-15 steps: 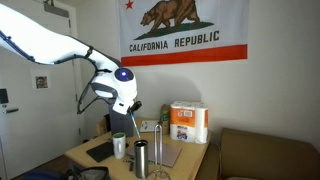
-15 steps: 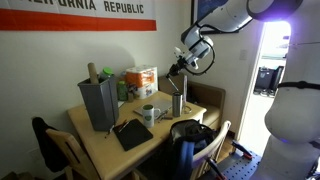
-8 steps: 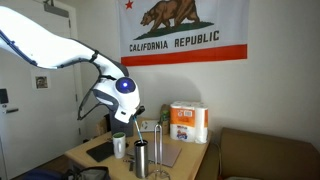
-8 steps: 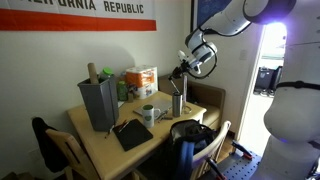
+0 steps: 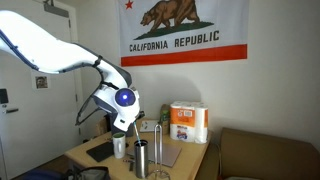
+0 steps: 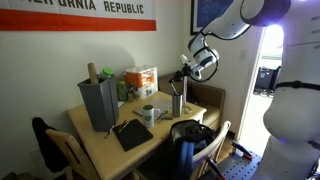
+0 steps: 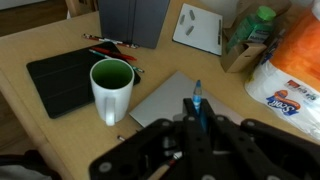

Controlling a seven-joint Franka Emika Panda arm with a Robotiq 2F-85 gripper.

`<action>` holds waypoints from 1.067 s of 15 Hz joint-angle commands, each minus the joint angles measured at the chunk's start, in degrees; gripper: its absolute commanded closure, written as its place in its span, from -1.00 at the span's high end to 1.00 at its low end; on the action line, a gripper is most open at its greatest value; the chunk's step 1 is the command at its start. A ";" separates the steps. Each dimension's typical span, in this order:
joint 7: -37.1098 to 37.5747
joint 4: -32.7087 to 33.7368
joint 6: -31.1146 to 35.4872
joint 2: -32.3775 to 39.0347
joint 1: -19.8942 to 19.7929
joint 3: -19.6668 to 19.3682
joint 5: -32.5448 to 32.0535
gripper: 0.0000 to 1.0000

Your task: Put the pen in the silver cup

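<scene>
The white cup [image 7: 111,90] is a short pale cup with a dark green rim and inside. It stands upright on the wooden table and shows in both exterior views [image 5: 119,147] [image 6: 148,114]. My gripper [image 7: 198,112] is shut on a blue pen [image 7: 198,97], whose tip sticks out past the fingers. In the wrist view the pen is to the right of the cup, over a grey sheet [image 7: 165,98]. In the exterior views the gripper [image 5: 131,124] [image 6: 182,74] hangs above the table, higher than the cup. The taller steel cylinder [image 5: 141,158] [image 6: 177,103] stands close by.
A black pad [image 7: 60,80] lies left of the cup, with loose pens [image 7: 108,46] behind it. A grey bin [image 7: 135,18], a white board [image 7: 200,28], a green bottle [image 7: 257,24] and a paper towel pack [image 7: 298,65] stand at the back. A wire stand [image 5: 160,150] is near the cylinder.
The arm has moved down towards the table with the pen still in the gripper. The cup and cylinder have not moved.
</scene>
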 commanded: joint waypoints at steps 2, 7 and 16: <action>-2.38 -1.34 -2.17 -0.39 -0.45 -0.67 3.10 -0.96; -2.28 -1.45 -2.01 -0.33 -0.35 -1.08 2.83 -0.05; 3.18 -0.05 -1.16 -0.58 1.46 -1.10 -7.00 1.00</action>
